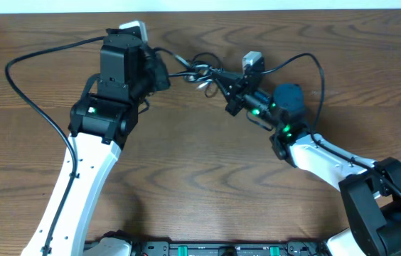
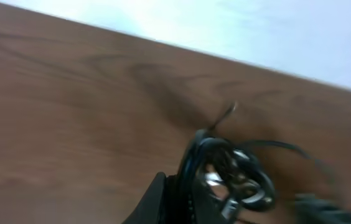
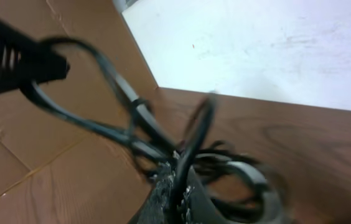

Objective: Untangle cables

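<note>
Now the pull-apart step: left gripper (image 1: 163, 74) and right gripper (image 1: 224, 83) are both clamped on the cables (image 1: 200, 73).

Left fingers (image 2: 163, 198) are together on a black strand, with the knot (image 2: 233, 180) bunched just beyond their tips. Right fingers (image 3: 166, 196) are likewise closed, a black strand running in between them and loops fanning out ahead. Between the two sets of fingertips the tangle sits tight over the table (image 1: 207, 178); whether it touches the wood I cannot tell. Both wrist views are blurred, so which strand each holds is unclear. The next move probably calls for drawing the fingertips gently apart, watching that the knot loosens rather than cinches.
</note>
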Robot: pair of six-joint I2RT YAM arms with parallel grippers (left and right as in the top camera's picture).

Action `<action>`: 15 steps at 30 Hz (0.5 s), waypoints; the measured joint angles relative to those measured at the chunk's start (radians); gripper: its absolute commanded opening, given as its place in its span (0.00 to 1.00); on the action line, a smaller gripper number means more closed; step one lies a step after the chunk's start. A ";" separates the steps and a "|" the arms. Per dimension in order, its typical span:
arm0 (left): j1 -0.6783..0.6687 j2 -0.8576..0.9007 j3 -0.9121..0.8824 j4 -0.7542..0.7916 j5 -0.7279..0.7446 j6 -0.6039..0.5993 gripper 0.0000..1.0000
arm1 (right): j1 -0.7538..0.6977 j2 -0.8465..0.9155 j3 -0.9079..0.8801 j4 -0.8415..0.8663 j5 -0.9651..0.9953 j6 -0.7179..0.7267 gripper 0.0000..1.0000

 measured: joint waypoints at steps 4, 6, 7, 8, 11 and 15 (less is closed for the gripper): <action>0.034 0.000 0.000 -0.081 -0.168 0.058 0.07 | -0.043 0.000 0.000 -0.002 -0.056 0.024 0.01; 0.059 0.000 0.000 -0.116 -0.242 0.070 0.08 | -0.063 0.000 0.000 -0.012 -0.079 0.032 0.01; 0.084 0.000 0.000 -0.137 -0.281 0.077 0.07 | -0.076 0.000 0.000 -0.019 -0.088 0.036 0.01; 0.097 0.000 0.000 -0.142 -0.296 0.080 0.07 | -0.084 0.000 0.000 -0.021 -0.094 0.037 0.01; 0.154 0.000 0.000 -0.154 -0.330 0.081 0.08 | -0.120 0.000 0.000 -0.033 -0.117 0.044 0.01; 0.200 0.000 0.000 -0.167 -0.330 0.084 0.07 | -0.191 0.000 0.000 -0.089 -0.148 0.047 0.01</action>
